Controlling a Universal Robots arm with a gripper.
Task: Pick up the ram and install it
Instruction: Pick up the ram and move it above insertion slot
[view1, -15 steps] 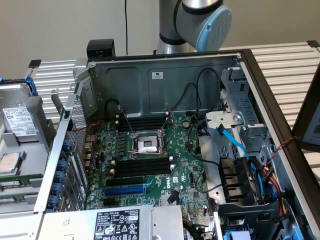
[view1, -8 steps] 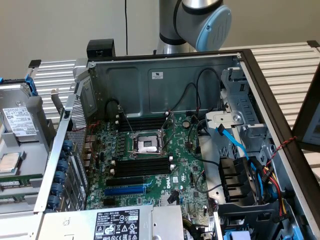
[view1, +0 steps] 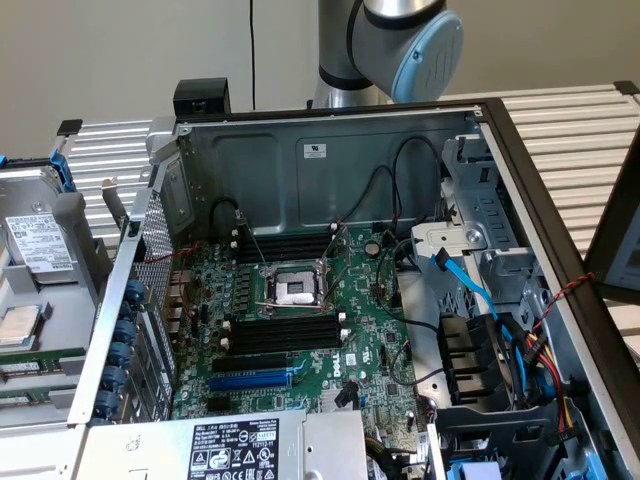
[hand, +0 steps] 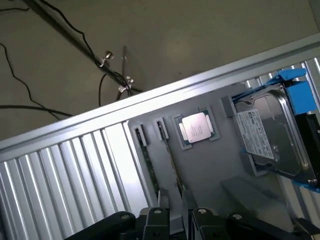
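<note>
Black jointed metal links of the claw (hand: 176, 207) sit closest to the lens, and I cannot tell from them whether the claw is spread or closed. Running out from directly under the claw is the ram (hand: 170, 157), a long, thin, flat green circuit-board stick. It stands on edge in a slot of a pale grey moulded plastic tray (hand: 210, 175). A second green stick of the same shape (hand: 148, 161) stands in the neighbouring slot, just beside it and parallel. I judge the ram light and stiff but brittle, and easy to tip or twist. It is best taken across its two flat faces near mid-length, by the free upper edge. Beyond the sticks from the claw lies a square processor with a dull silver metal lid (hand: 197, 129). Farther off is a boxy silver hard drive with a white label (hand: 267, 137), held in a bright blue plastic carrier (hand: 300, 95). Ribbed aluminium table slats (hand: 60, 170) flank the tray. In the exterior view an open grey steel computer case (view1: 330, 150) holds a green motherboard (view1: 385, 350) with long black plastic slots (view1: 285, 332), none holding a stick.
</note>
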